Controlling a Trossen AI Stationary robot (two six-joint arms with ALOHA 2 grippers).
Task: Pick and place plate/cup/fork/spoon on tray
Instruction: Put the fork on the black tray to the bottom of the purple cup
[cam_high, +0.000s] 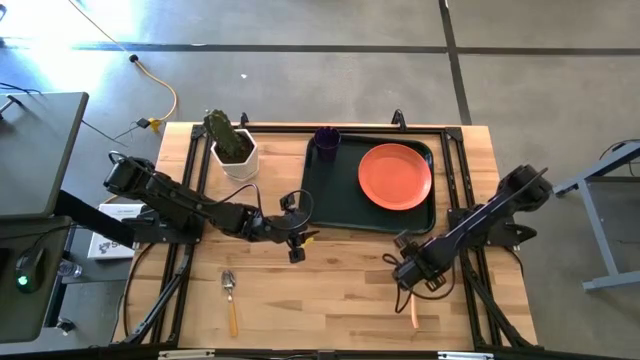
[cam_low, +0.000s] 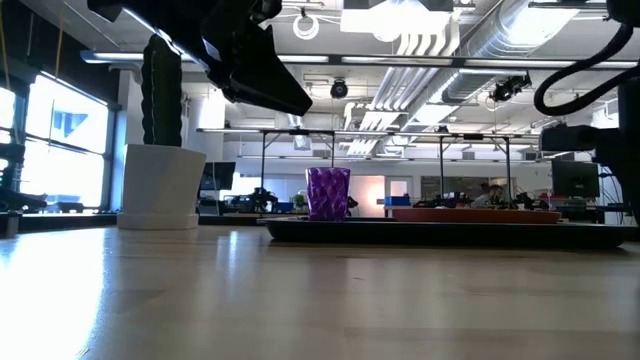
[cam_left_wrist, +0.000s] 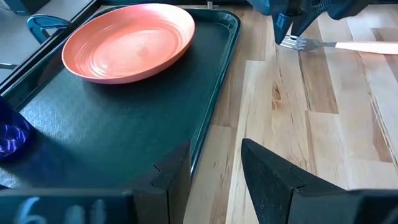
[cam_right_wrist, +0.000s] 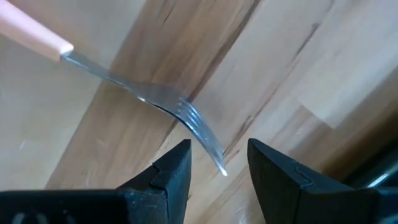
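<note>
The right arm reaches in from the right edge, bent low over the table near the tray's (cam_high: 340, 205) near-right corner. The right gripper (cam_right_wrist: 217, 163) hangs close above the fork (cam_right_wrist: 155, 99), fingers parted, the tine tips between them, holding nothing. The fork lies flat on the wood, handle pointing toward the near edge.

The left arm stretches in from the left, its left gripper (cam_high: 297, 238) just off the tray's near-left corner, fingers apart and empty.

On the tray, the plate (cam_high: 395, 176) sits at the right end and the cup (cam_high: 327, 139) stands in the far-left corner. The spoon (cam_high: 230, 296) lies on the table near the near edge, left of centre.
</note>
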